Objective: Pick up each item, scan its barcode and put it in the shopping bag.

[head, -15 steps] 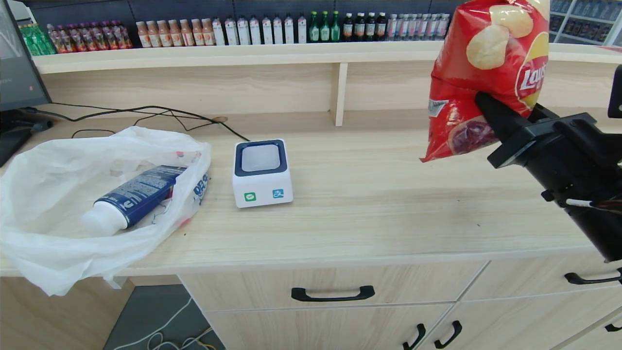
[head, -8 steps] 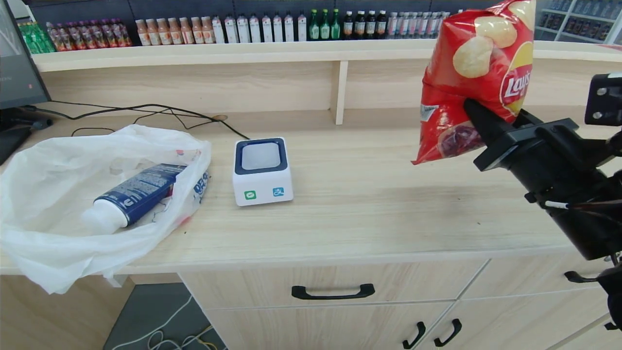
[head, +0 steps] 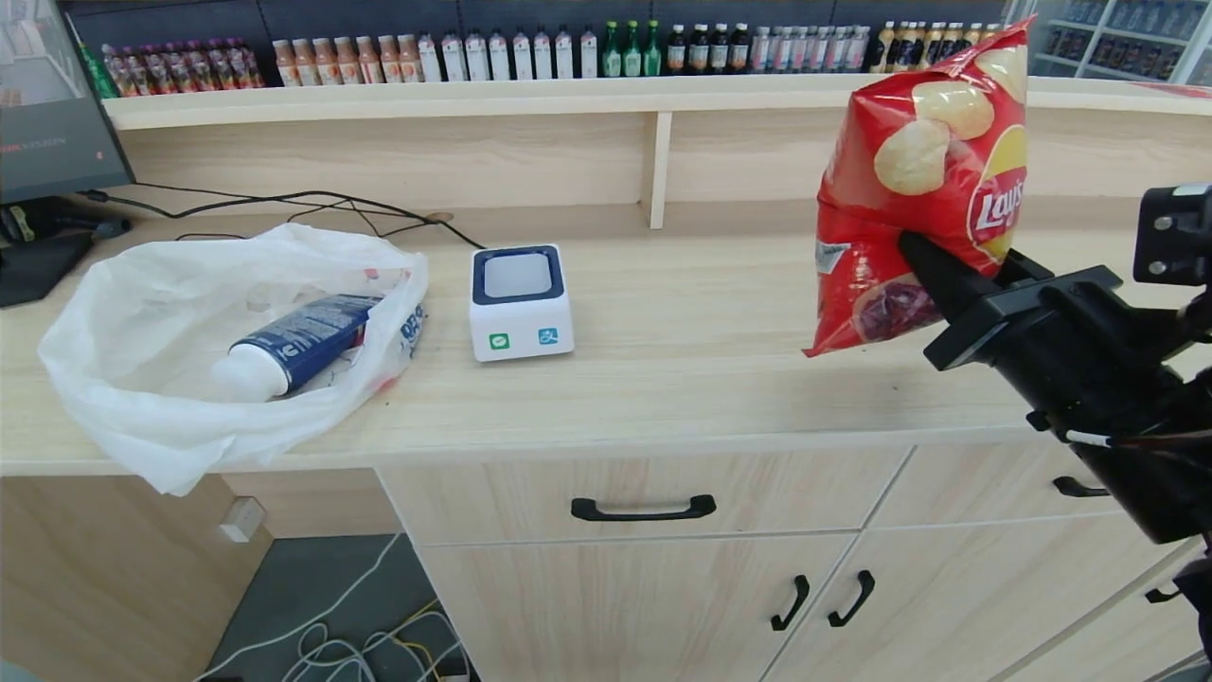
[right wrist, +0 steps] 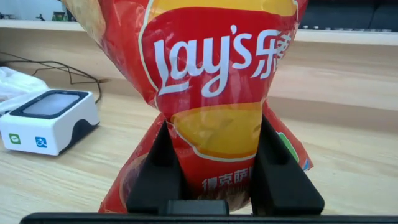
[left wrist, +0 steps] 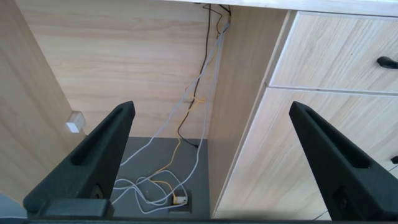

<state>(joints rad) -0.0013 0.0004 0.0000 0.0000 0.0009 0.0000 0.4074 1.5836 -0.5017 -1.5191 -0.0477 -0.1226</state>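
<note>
Chips in a red, crinkly foil bag (head: 917, 189) hang in the air over the right end of the pale wooden counter (head: 720, 379), pinched low down by the right gripper (head: 937, 260). Its two black fingers are clamped on the bag's lower part, creasing it into a waist, and the rest of the pack stands upright above them. The left gripper (left wrist: 211, 118) hangs down by the cabinet front below the counter, its fingers spread wide with nothing between them. The white cube scanner with the dark-blue framed window (head: 521, 301) sits near the middle of the counter, well apart from the chips. Just beside it on the left lies the translucent white plastic shopping bag (head: 123, 284), slumped open, with a blue-and-white tube (head: 301, 339) already lying inside. The step in hand looks like the carry to the scanner, with the scan itself not yet done. The next move calls for bringing the pack leftward over the scanner's window and turning it so the barcode faces the glass. Where the barcode sits cannot be told. The printed front faces the right wrist camera, so the code is probably on the far side. After that, the pack has to clear the scanner and drop through the bag's floppy mouth.
</note>
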